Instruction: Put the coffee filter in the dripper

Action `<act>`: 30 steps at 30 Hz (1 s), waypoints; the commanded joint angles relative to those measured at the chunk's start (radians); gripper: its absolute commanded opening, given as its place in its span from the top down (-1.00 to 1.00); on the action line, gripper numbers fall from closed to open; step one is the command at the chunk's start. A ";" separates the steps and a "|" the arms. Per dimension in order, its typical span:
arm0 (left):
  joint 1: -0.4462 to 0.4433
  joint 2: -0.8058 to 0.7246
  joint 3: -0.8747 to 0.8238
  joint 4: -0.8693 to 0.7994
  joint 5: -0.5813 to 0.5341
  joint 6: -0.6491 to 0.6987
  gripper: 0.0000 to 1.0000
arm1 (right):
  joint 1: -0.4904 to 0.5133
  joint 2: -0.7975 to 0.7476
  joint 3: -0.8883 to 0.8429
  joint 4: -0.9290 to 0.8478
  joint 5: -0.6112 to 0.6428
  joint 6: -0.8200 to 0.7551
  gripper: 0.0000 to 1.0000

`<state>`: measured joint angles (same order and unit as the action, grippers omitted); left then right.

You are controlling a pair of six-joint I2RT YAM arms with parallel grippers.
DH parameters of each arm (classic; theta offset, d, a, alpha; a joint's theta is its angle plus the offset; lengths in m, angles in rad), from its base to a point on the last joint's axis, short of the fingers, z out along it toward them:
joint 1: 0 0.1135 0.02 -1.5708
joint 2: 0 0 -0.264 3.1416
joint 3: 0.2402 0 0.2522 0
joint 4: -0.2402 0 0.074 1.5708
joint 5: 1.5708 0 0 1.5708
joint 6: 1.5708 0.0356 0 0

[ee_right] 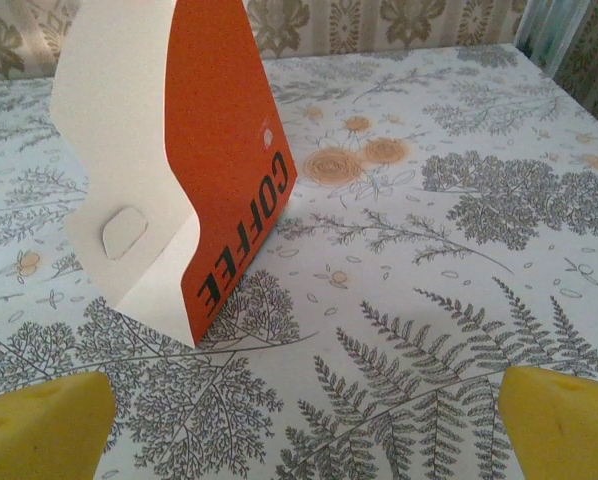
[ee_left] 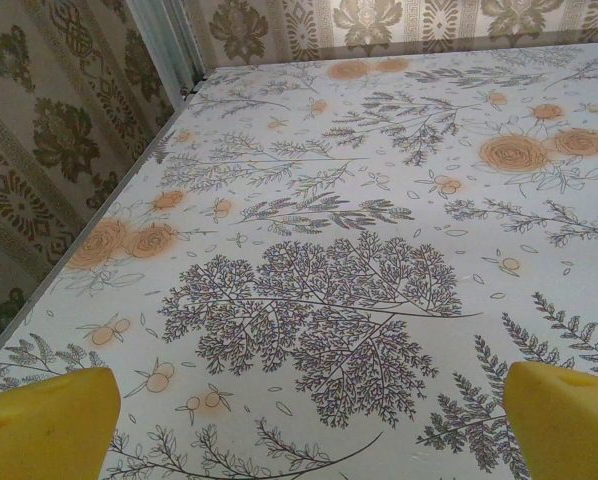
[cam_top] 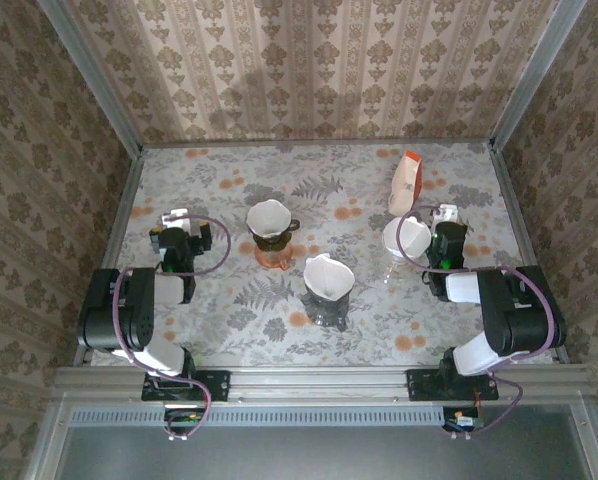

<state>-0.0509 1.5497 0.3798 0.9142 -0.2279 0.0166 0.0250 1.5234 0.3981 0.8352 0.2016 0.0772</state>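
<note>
Right now my left gripper (cam_top: 175,216) hangs with its jaws spread wide and nothing between them, over bare floral table (ee_left: 319,300) near the left wall.

Moving right, a black-handled dripper (cam_top: 271,226) stands on an orange base. A clear-glass dripper (cam_top: 327,282) stands nearer me, apart from it. Both look white-lined from above, so I cannot tell which is meant to take the paper.

Next, a white-lined clear dripper stands on the table, touching or just beside the right gripper (cam_top: 445,214). I take its white lining for the coffee filter, though not with certainty. That gripper's jaws are also wide apart and hold nothing.

My worries are these. Thin paper could crumple or slide away under a pinch. The coffee pack (ee_right: 229,150) stands upright just ahead of the right fingers, so a careless reach could tip it. A heavy drop could shove a dripper off its base.

On the pack's orange face I read COFFEE in black capitals running downward, and nothing else is legible.
</note>
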 commanded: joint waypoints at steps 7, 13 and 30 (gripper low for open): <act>-0.008 0.000 -0.004 0.029 0.007 0.023 -1.00 | 0.006 0.009 -0.004 0.045 0.004 -0.010 -1.00; -0.004 0.001 0.001 0.021 0.016 0.023 -1.00 | 0.006 0.009 -0.004 0.047 0.004 -0.010 -1.00; -0.003 0.000 -0.001 0.024 0.019 0.023 -1.00 | 0.006 0.008 -0.005 0.048 0.003 -0.011 -1.00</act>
<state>-0.0528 1.5497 0.3798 0.9138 -0.2264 0.0231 0.0250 1.5234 0.3981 0.8452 0.2020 0.0772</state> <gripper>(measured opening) 0.998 0.999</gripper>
